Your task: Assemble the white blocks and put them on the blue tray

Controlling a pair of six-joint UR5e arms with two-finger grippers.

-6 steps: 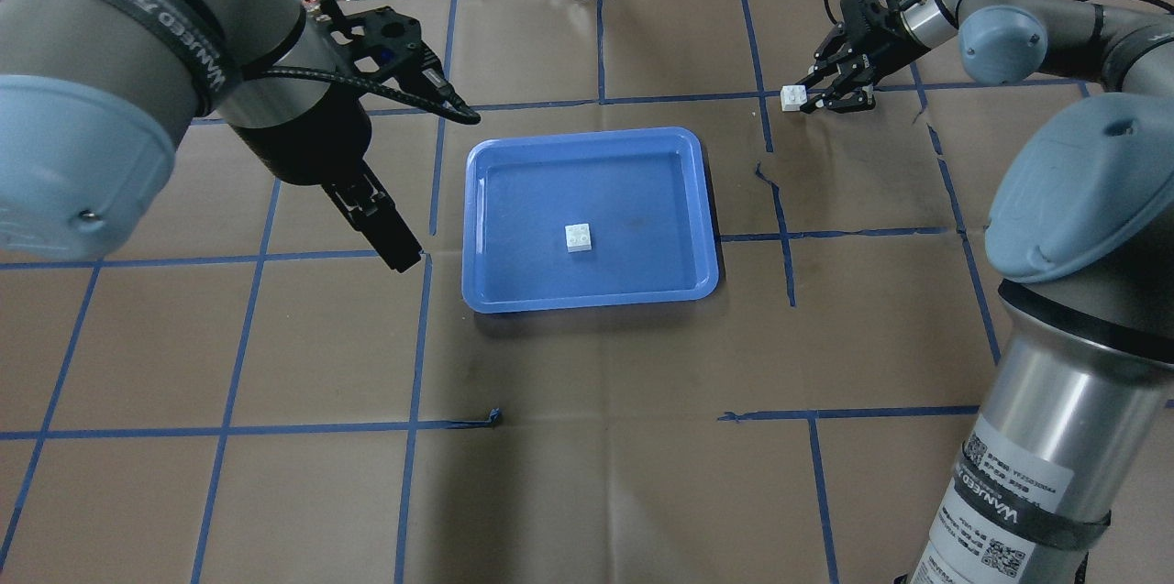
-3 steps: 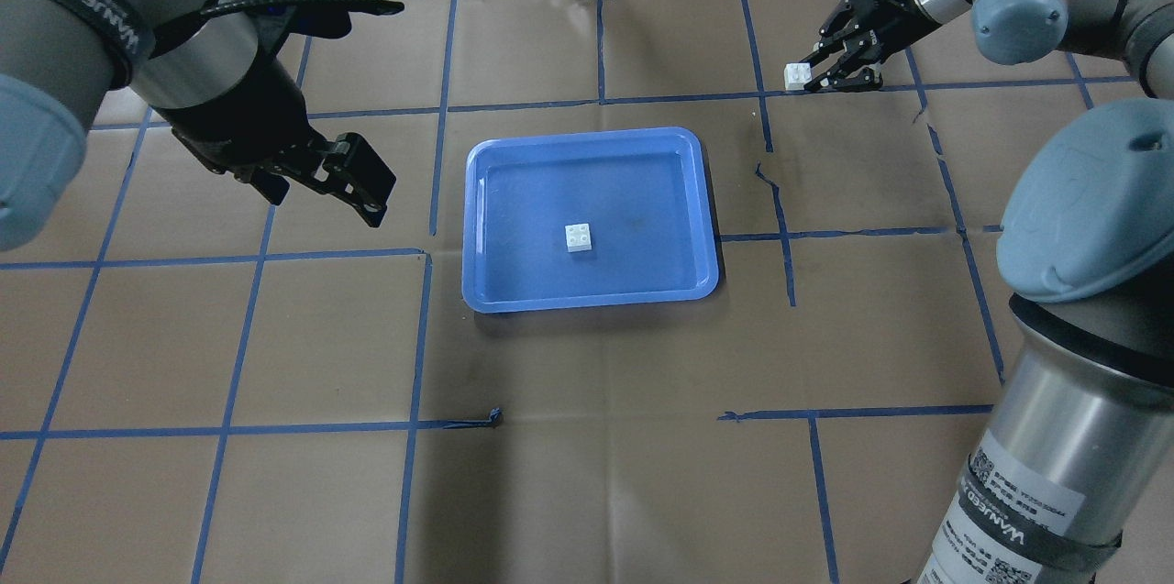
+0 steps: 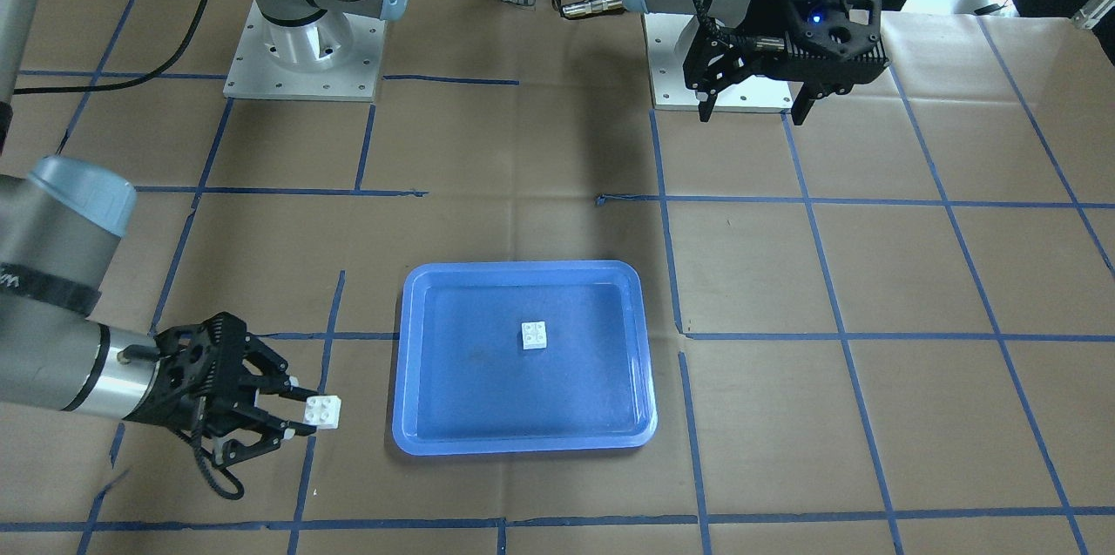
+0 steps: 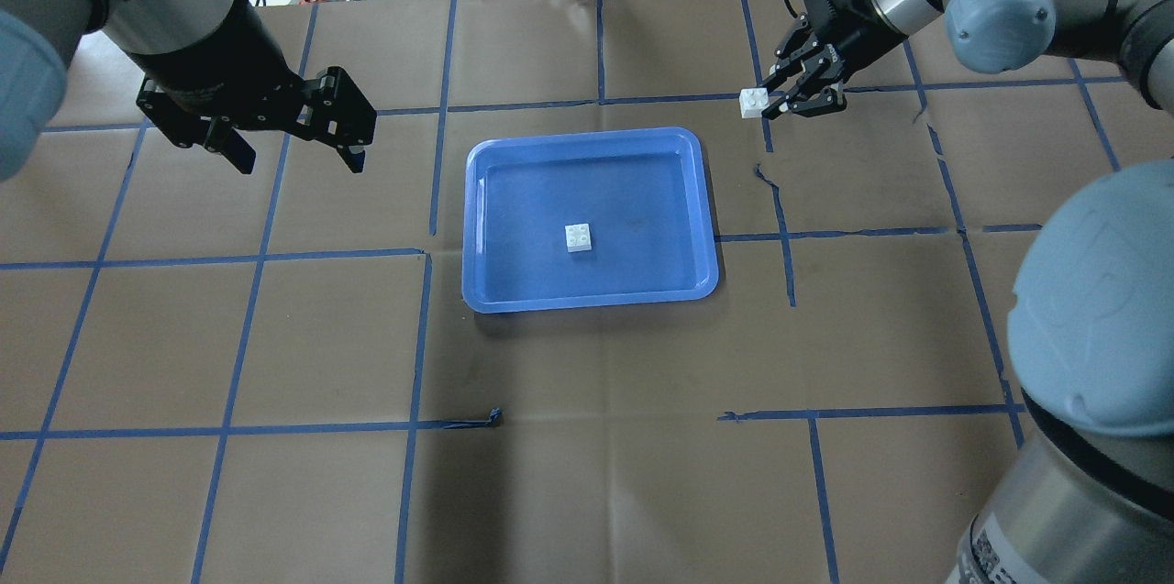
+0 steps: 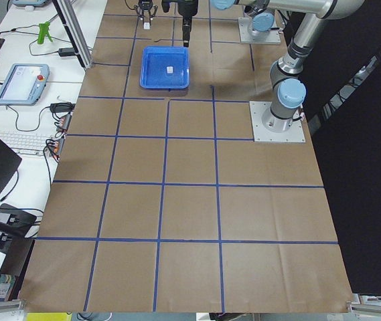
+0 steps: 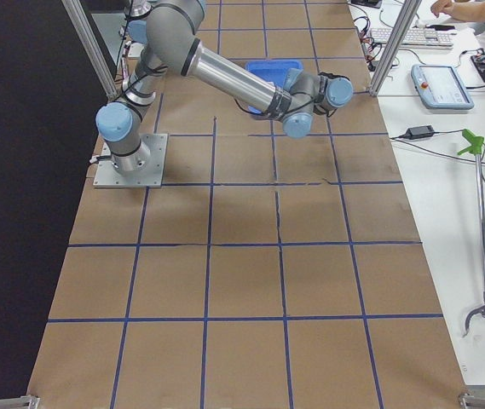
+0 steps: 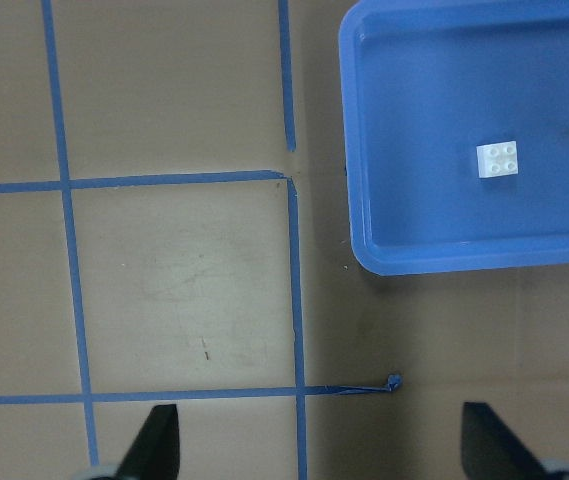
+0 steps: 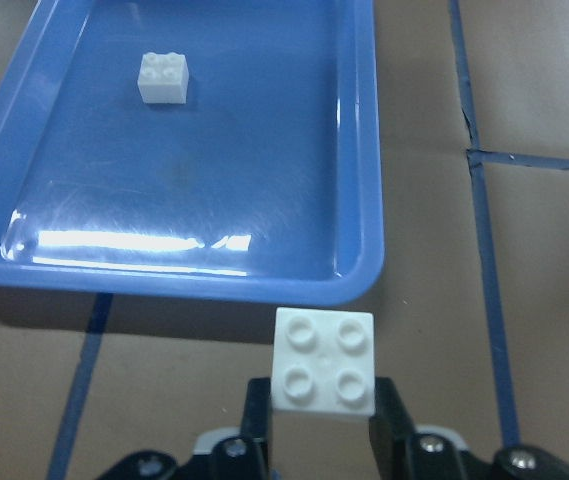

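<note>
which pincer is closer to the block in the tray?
Right. The right pincer, gripping the other white block, is off the blue tray's far right corner; the left pincer, open, hangs farther from the tray block, to its left.

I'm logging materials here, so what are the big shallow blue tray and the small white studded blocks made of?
Large shallow blue tray: probably moulded plastic, glossy; light glares off its floor. Small white studded block in the tray, and the second white block in the right gripper: likely hard plastic, satin, with crisp moulded studs.
</note>
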